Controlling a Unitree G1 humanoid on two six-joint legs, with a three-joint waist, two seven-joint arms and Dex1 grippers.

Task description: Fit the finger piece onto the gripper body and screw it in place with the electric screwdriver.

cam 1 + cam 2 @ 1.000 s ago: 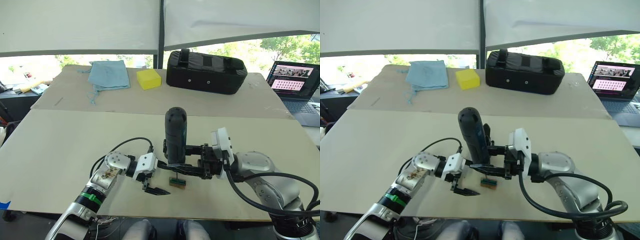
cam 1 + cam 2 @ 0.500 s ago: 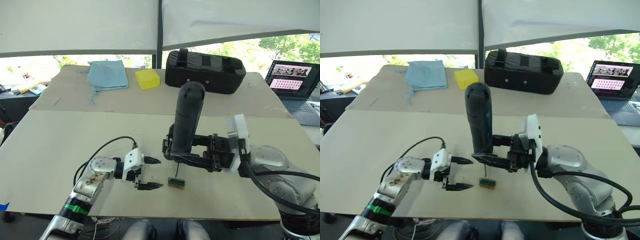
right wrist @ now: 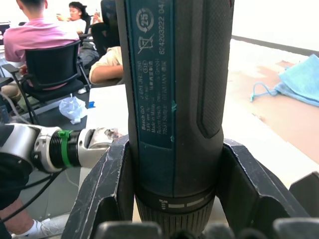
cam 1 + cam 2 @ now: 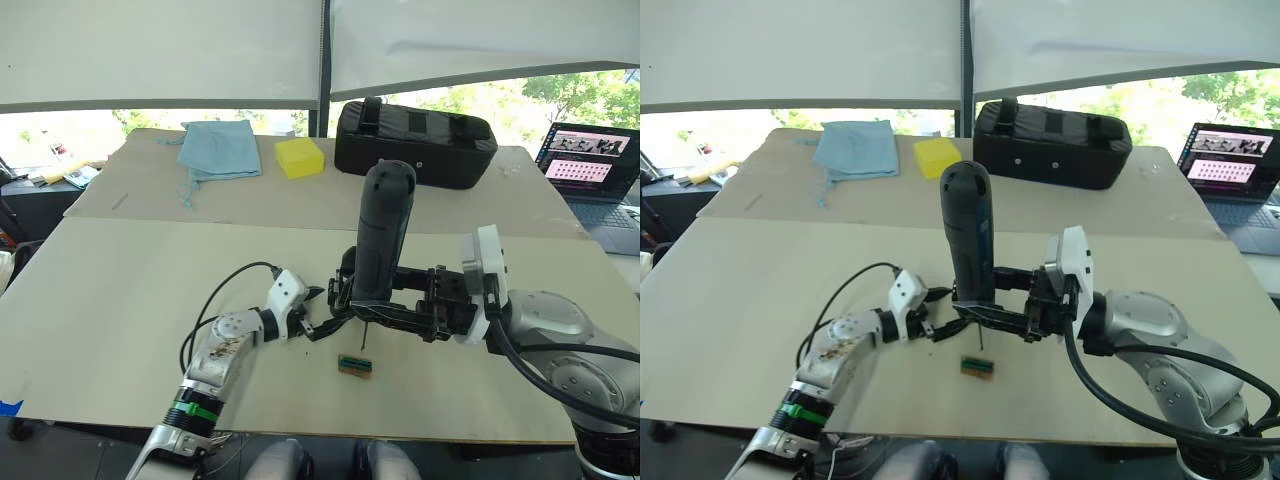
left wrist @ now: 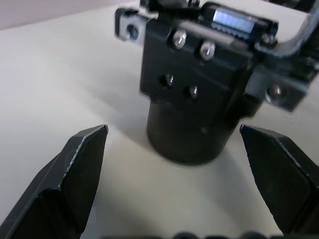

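Holding the electric screwdriver (image 4: 382, 235) upright, right gripper (image 4: 345, 305) clamped around its lower barrel, bit above a small green-brown block (image 4: 354, 365) on the bench (image 4: 120, 290). Left gripper (image 4: 318, 312) spread wide, just beside the gripper body (image 5: 192, 94), which stands between its fingers (image 5: 75, 169).

At the tabletop's (image 4: 120, 290) far edge lie a light-blue cloth (image 4: 217, 149), a yellow block (image 4: 299, 157) and a black padded case (image 4: 415, 144). An open laptop (image 4: 588, 168) sits far right. A small green-brown block (image 4: 354, 365) rests near the front.
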